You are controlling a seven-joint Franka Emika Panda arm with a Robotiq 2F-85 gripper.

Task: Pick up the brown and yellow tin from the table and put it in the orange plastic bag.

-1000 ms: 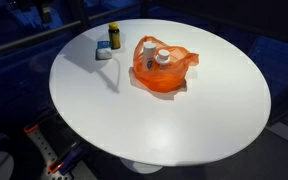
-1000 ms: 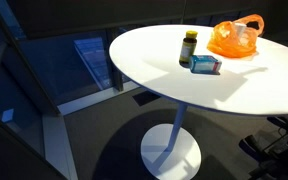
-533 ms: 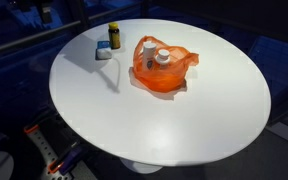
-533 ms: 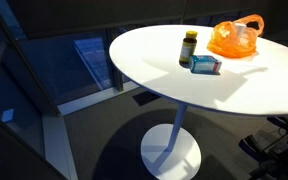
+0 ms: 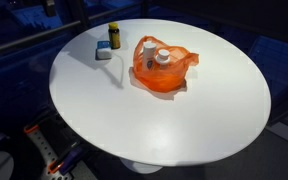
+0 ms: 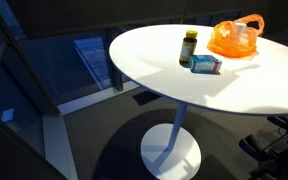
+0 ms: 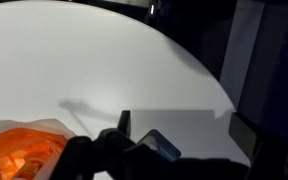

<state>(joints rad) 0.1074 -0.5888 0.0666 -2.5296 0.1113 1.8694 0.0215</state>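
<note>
Table [image 5: 184, 125]: round with a white top, standing in a dim room. An exterior view shows it on a single pedestal with a round foot [image 6: 170, 152].

Small box [image 5: 103, 52]: pale blue and white, lying flat close to the table's rim. From this side it is the leftmost thing on the table. In both exterior views it sits just beside the tin.

Brown and yellow tin [image 5: 113, 36]: upright on the tabletop, with a yellow cap over a darker body. It is next to the small box and not in the bag. A strip of bare table separates it from the bag in both exterior views. From the lower camera the tin [image 6: 189, 48] stands left of the box, and the bag is further right.

Orange plastic bag [image 5: 162, 66]: crumpled and sitting on the table with its mouth open upward and its handles flopped out. Two white-capped containers [image 5: 163, 57] show inside it. In the wrist view only a bunched corner of the bag [image 7: 24, 150] appears, at the bottom left.

Gripper [image 7: 141, 137]: a dark shape along the bottom edge of the wrist view, over the white tabletop and just right of the bag's corner. It is too dark and too cropped for me to tell whether the claw is spread wide or drawn narrow. I can see nothing held in it.
</note>
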